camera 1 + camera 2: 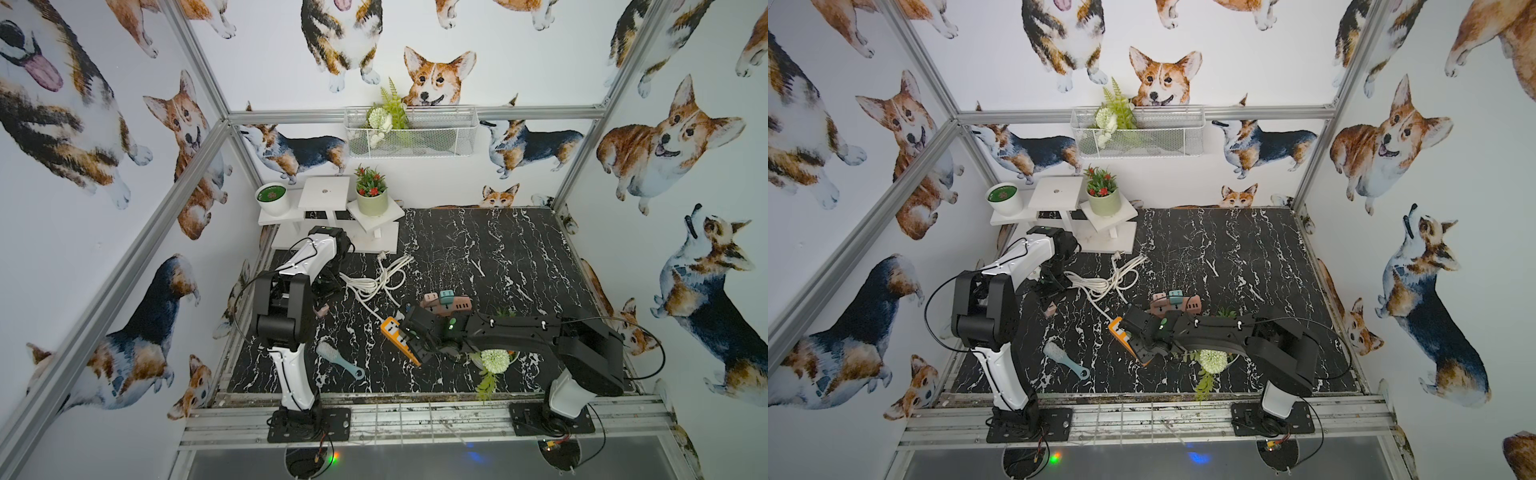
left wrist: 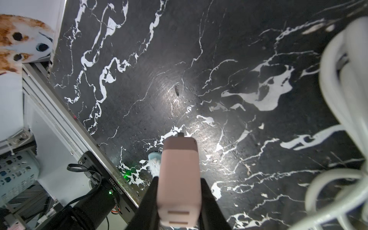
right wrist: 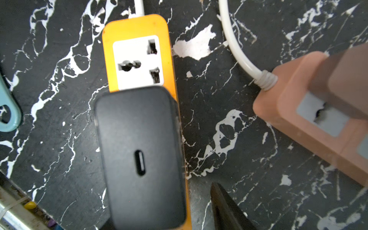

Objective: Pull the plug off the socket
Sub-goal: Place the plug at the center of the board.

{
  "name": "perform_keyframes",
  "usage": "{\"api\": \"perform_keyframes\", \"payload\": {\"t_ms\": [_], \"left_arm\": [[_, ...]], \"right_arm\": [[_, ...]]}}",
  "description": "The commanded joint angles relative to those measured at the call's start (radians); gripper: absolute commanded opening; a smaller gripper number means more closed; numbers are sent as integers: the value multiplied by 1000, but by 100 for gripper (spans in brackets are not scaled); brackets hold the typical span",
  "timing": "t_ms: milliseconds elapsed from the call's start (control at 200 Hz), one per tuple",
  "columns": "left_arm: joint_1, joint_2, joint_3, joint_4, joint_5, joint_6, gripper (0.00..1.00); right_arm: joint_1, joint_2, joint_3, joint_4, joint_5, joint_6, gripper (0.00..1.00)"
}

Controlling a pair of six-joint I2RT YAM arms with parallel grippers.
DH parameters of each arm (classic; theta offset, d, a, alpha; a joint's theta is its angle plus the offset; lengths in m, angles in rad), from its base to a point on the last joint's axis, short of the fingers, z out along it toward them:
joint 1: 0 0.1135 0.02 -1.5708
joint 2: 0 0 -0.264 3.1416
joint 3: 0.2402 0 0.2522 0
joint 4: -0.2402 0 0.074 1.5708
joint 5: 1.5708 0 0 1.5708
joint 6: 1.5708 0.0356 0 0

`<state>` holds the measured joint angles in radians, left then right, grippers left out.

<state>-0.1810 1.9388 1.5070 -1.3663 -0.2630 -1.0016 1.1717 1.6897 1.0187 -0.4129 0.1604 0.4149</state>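
The black plug [image 3: 141, 157] sits in the orange strip [image 3: 137, 25], which runs from far left to near right at mid table [image 1: 478, 257]. The right fingers [image 3: 225, 207] stand parted about it. The one in view is just clear of its side, and the other is hidden. The left fingers [image 2: 147, 203], well off to the left, are clamped on a pink plug [image 2: 179, 179]. In both top views the right arm covers the black plug; only the right wrist view shows it seated.

**Black marble top: 6 items on it**

Tabletop [image 1: 498, 257]: black marble look w/ white veins. Back-left corner: white tiered stand [image 1: 376, 243]. Just in front: loose white cable coil [image 1: 374, 282]. Mid: pink pwr strip [image 1: 457, 303], w/ orange pwr strip [image 1: 392, 330] near but apart. Front-left: lt-blue brush [image 1: 338, 359]. Front-right: white flower w/ fern [image 1: 494, 360].
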Motion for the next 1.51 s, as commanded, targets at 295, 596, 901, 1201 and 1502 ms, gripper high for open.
{"api": "perform_keyframes", "payload": {"t_ms": [295, 596, 901, 1201, 1502], "left_arm": [[-32, 125, 51, -22, -74, 97, 0], [-51, 160, 39, 10, -81, 134, 0], [-64, 178, 29, 51, -53, 170, 13], [-73, 152, 21, 100, -9, 187, 41], [-75, 138, 20, 104, 2, 193, 49]], "right_arm": [[3, 18, 15, -92, 14, -15, 59], [2, 21, 18, -98, 16, -13, 59], [2, 18, 17, -102, 16, -10, 59], [3, 19, 15, -102, 14, -13, 59], [3, 16, 12, -104, 15, -14, 59]]}}
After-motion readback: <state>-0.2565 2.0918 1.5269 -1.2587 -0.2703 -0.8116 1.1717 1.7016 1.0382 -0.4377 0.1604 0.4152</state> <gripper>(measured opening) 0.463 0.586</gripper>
